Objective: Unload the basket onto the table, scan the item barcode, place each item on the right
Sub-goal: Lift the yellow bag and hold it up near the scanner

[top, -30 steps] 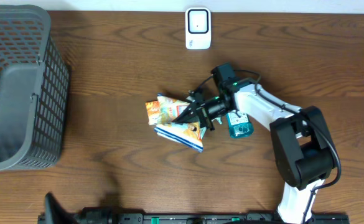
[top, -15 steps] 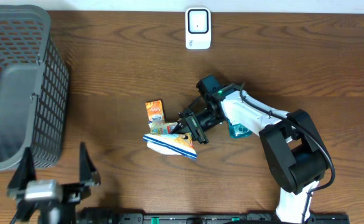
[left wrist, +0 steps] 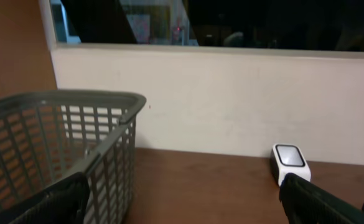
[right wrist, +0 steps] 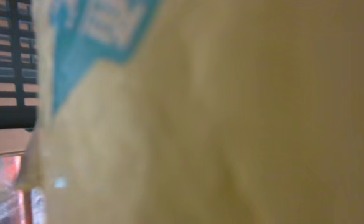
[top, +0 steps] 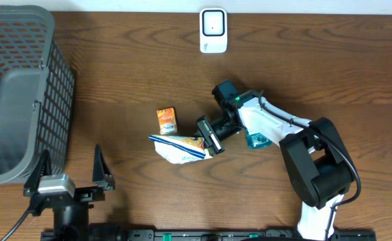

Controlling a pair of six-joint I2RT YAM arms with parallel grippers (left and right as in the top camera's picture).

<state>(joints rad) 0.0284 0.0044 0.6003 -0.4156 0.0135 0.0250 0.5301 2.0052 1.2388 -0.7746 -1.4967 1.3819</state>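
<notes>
One snack bag [top: 175, 148], right edge pinched in right pincer [top: 208, 136]; left pincer [top: 71, 166] wide beside basket [top: 56, 100]

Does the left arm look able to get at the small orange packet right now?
Probably yes. The left gripper stands open and empty, with bare table between it and the orange packet. The bag in the right gripper lies close beside it, though.
</notes>
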